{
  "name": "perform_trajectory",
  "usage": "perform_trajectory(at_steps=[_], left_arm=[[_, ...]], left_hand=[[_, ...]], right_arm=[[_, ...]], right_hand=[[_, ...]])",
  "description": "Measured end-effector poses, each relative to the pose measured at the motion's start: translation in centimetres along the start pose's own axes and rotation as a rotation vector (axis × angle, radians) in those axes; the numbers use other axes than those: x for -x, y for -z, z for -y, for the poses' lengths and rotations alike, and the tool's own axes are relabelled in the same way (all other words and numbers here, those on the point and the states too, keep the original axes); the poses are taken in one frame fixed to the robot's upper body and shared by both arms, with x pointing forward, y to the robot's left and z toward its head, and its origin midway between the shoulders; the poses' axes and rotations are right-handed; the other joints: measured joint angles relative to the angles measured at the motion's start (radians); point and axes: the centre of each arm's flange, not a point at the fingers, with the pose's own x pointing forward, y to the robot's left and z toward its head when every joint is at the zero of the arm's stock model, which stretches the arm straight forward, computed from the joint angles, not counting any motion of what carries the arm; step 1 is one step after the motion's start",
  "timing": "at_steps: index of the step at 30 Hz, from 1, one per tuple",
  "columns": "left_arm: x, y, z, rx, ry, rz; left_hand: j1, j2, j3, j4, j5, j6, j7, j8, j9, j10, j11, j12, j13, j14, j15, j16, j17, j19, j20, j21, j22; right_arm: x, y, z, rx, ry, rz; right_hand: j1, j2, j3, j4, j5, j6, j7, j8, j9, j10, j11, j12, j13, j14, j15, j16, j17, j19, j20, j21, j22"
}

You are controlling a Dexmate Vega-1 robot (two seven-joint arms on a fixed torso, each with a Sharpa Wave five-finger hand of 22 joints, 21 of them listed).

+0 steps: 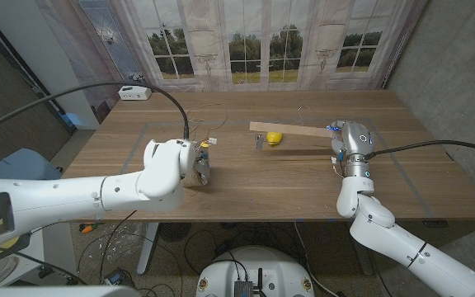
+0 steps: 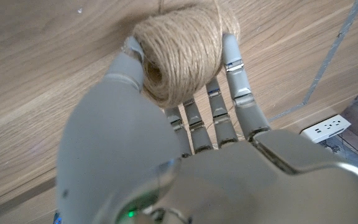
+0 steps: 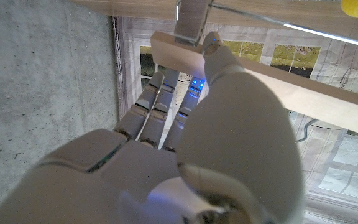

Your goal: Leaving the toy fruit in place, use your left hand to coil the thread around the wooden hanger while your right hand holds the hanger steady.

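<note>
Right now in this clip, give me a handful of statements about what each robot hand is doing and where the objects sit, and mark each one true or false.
1. The left robot hand grips a ball of twine. True.
2. The right robot hand rests open on the table, apart from the wooden hanger. False: it grips one end of the hanger, seen in the right wrist view.
3. The yellow toy fruit lies on the table beside the hanger. True.
4. The twine ball sits beside the toy fruit. False: it is well apart from it, in the left robot hand on the robot's left side.
5. A white power strip lies at the table's far left corner. True.
</note>
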Motion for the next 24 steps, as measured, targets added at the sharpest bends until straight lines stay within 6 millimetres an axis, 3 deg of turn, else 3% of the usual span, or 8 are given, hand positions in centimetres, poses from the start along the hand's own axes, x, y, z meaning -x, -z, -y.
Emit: perform_trajectory(at_steps=[3, 7, 10, 13, 20, 22, 24], left_arm=[[-0.1, 0.0, 0.3, 0.004, -0.042, -0.013], [0.0, 0.1, 0.6, 0.019, -0.121, -0.019], [0.1, -0.1, 0.9, 0.046, -0.159, -0.006], [0.2, -0.7, 0.9, 0.055, -0.192, 0.029], [0.3, -2.9, 1.9, 0.194, -0.238, 0.17], [0.2, -3.3, 2.3, 0.241, -0.247, 0.206], [0.2, -3.7, 2.4, 0.265, -0.26, 0.234]], left_hand=[[0.0, 0.0, 0.0, 0.0, 0.0, 0.03, -0.002, 0.037, 0.031, 0.036, 0.003, 0.015, 0.0, 0.05, 0.043, 0.012, 0.0, 0.022, -0.003, 0.065, -0.001], [0.0, 0.0, -0.002, 0.002, 0.0, 0.059, 0.02, 0.051, 0.037, 0.072, 0.027, 0.054, 0.0, 0.138, 0.108, 0.005, 0.0, 0.051, 0.0, 0.107, -0.013], [0.0, 0.0, -0.001, 0.001, 0.0, 0.06, 0.022, 0.053, 0.09, 0.09, 0.044, 0.056, 0.0, 0.184, 0.11, -0.033, 0.008, 0.065, 0.001, 0.128, -0.037], [-0.01, 0.009, -0.001, 0.001, 0.0, 0.02, -0.002, 0.071, 0.139, 0.095, 0.049, 0.056, 0.0, 0.194, 0.117, -0.069, 0.153, 0.077, 0.013, 0.152, -0.039], [-0.047, 0.046, -0.001, 0.001, 0.0, -0.026, -0.001, 0.079, 0.182, 0.131, 0.082, 0.056, -0.001, 0.277, 0.103, -0.088, 0.164, 0.145, -0.029, 0.179, -0.039], [-0.05, 0.049, -0.001, 0.001, 0.0, -0.034, 0.001, 0.083, 0.19, 0.159, 0.11, 0.056, -0.001, 0.336, 0.093, -0.091, 0.159, 0.215, -0.028, 0.182, -0.039], [-0.05, 0.049, -0.001, 0.001, 0.0, -0.041, 0.0, 0.085, 0.198, 0.175, 0.113, 0.056, -0.001, 0.359, 0.074, -0.098, 0.159, 0.238, -0.037, 0.185, -0.038]], right_arm=[[0.0, 0.0, 0.0, 0.0, 0.0, 0.001], [0.0, 0.0, 0.1, 0.001, 0.001, 0.002], [0.0, 0.0, 0.2, 0.003, 0.003, 0.004], [0.0, -0.1, 0.2, 0.005, 0.004, 0.006], [-0.1, -0.3, 0.4, 0.012, 0.011, 0.016], [-0.1, -0.4, 0.5, 0.013, 0.013, 0.018], [-0.1, -0.4, 0.5, 0.013, 0.013, 0.019]], right_hand=[[0.001, -0.001, 0.0, 0.0, 0.0, 0.0, 0.0, 0.0, 0.0, 0.0, 0.0, 0.0, 0.0, 0.0, 0.0, -0.003, 0.0, 0.0, 0.0, 0.0, 0.0], [0.001, -0.001, 0.0, 0.0, 0.0, 0.0, 0.0, 0.0, -0.001, 0.0, 0.0, 0.0, 0.0, 0.0, 0.0, -0.005, 0.001, 0.0, 0.0, 0.0, 0.0], [0.001, -0.001, 0.0, 0.0, -0.003, 0.0, 0.0, 0.0, -0.004, 0.0, 0.0, 0.0, 0.0, 0.0, 0.0, -0.005, 0.016, 0.0, 0.0, 0.0, 0.0], [0.001, -0.001, 0.0, 0.0, -0.003, 0.0, 0.0, 0.0, -0.004, 0.0, 0.0, 0.001, 0.0, 0.0, 0.0, -0.006, 0.022, 0.0, 0.0, 0.004, 0.0], [0.001, -0.001, 0.0, 0.0, 0.001, 0.0, 0.0, 0.0, -0.005, 0.0, 0.0, 0.002, 0.0, 0.0, 0.0, -0.016, 0.066, 0.0, 0.0, 0.004, -0.002], [0.001, -0.001, 0.0, 0.0, 0.001, 0.0, 0.0, -0.001, -0.005, 0.0, 0.0, 0.002, 0.0, 0.0, 0.0, -0.017, 0.089, 0.0, 0.0, 0.004, -0.002], [0.001, -0.001, -0.003, 0.003, 0.001, 0.0, 0.0, -0.001, -0.005, 0.0, 0.0, 0.002, 0.0, 0.0, 0.0, -0.018, 0.095, 0.0, 0.0, 0.004, -0.002]])
